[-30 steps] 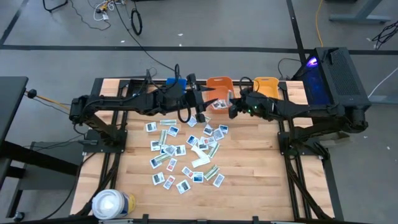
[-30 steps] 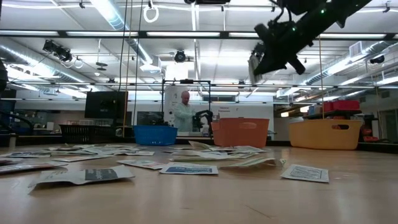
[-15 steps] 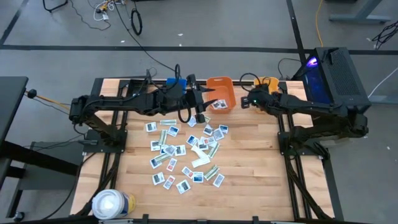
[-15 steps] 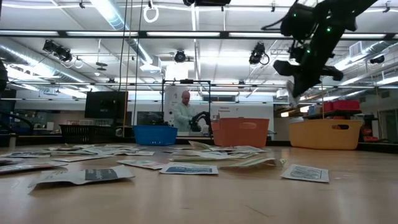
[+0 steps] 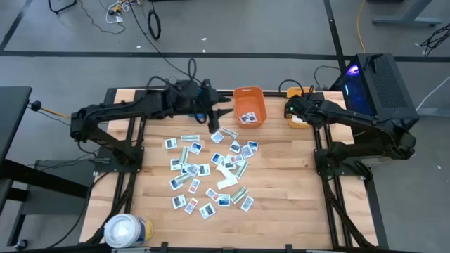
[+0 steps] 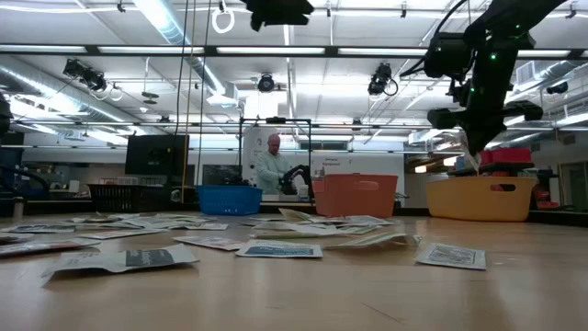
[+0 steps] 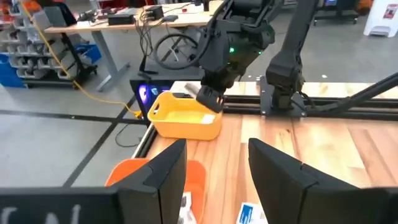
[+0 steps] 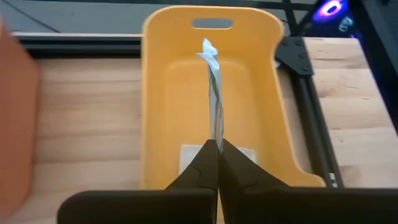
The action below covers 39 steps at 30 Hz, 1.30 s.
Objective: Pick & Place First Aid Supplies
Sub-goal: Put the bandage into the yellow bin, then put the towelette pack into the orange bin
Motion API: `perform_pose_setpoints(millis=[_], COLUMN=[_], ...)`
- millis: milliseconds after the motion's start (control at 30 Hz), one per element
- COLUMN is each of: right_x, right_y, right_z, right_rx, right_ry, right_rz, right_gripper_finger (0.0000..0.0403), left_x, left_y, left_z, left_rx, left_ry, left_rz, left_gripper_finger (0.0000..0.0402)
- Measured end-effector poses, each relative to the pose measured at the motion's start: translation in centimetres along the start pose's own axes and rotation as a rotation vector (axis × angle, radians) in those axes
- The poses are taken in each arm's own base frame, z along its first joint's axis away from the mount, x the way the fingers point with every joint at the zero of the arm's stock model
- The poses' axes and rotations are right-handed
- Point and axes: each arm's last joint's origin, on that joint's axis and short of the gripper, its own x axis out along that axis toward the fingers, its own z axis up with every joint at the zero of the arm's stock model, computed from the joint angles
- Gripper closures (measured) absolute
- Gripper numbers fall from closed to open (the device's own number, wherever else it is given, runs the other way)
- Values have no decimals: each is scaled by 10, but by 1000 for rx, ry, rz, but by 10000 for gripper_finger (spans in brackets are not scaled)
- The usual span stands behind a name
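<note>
From above, the right end effector [image 5: 291, 109] hovered over the yellow bin [image 5: 301, 118], one of four bins; some two dozen packets [image 5: 211, 169] lay on the bench [image 5: 281, 190]. Its wrist view showed it pinching a strip [image 8: 214, 106] upright: release seemed next. The left end effector [image 7: 214, 171] hung half-open, empty.

The right end effector [image 8: 217, 147] hung from its arm at the far right of the tabletop, pointing down, its two fingers pinched together on a thin packet [image 8: 213, 93] held edge-on. The left end effector [image 7: 214, 168] reached forward at the far middle, raised, fingers parted with nothing between them.
</note>
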Motion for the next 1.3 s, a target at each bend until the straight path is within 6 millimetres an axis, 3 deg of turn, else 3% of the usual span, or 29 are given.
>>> perform_pose_setpoints(millis=[267, 533, 1033, 1300], right_x=[8, 13, 14, 11], right_y=[-11, -16, -16, -1], right_z=[8, 12, 12, 14], right_rx=[16, 35, 16, -113], right_ry=[20, 32, 75, 110], right_rz=[-66, -89, -50, 173], right_gripper_finger=[403, 384, 218, 190], left_x=[-30, -34, -34, -34], left_y=[22, 27, 27, 26], left_z=[2, 0, 0, 0], left_rx=[-71, -77, -79, -79], left_ry=[40, 64, 64, 67], left_rz=[-14, -1, -2, -3], left_gripper_finger=[225, 225, 225, 225])
